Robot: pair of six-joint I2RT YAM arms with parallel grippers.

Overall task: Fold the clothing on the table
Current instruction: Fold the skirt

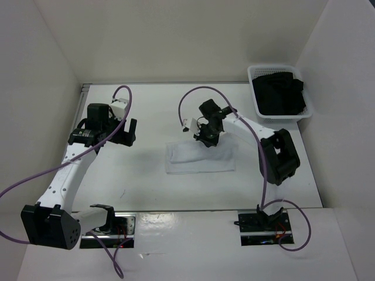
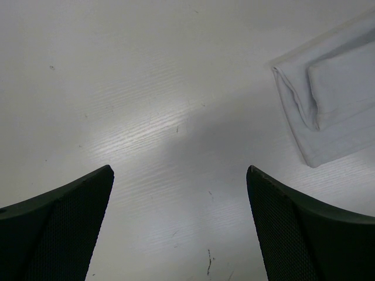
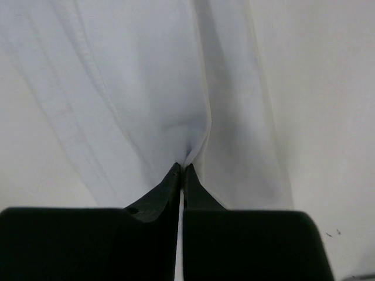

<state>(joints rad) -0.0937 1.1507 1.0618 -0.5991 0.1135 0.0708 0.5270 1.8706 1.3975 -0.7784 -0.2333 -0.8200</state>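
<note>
My right claw (image 3: 181, 171) is clenched on a pinch of the thin, soft white fabric garment (image 1: 199, 159), which lies folded flat mid-way across the smooth white table (image 1: 152, 111). It looks light and limp to me, best taken by an edge. Left claw (image 2: 179, 170) hangs released.

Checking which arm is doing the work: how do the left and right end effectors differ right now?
The left end effector is wide open; the right end effector is shut on the clothing. The left one is over bare table, apart from the clothing; the right one pinches its fabric into a pucker. Both are dark and two-fingered.
</note>
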